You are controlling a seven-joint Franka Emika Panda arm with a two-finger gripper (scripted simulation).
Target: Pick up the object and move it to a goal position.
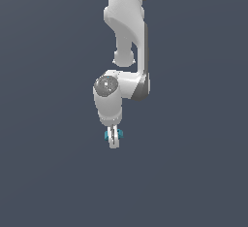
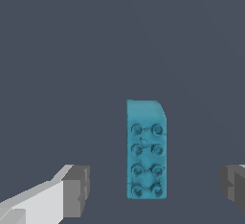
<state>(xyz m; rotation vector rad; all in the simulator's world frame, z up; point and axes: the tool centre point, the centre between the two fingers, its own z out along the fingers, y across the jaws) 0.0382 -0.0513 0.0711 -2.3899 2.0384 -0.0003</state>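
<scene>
The object (image 2: 146, 151) is a small teal-blue oblong block with two rows of studs and one sloped end. It lies flat on the dark grey floor. My gripper (image 2: 154, 188) is open and straddles the studded end of the block. Each grey pad (image 2: 76, 189) stands well apart from the block's side, with floor showing in both gaps. In the exterior view the white gripper (image 1: 113, 139) points straight down with its fingers seen edge-on. Bits of the object (image 1: 120, 134) peek out on both sides of them. Whether the block rests on the floor there I cannot tell.
The white arm (image 1: 127, 32) reaches down from the top of the exterior view. Around it lies only the plain dark grey floor (image 1: 193, 163). No goal marker shows.
</scene>
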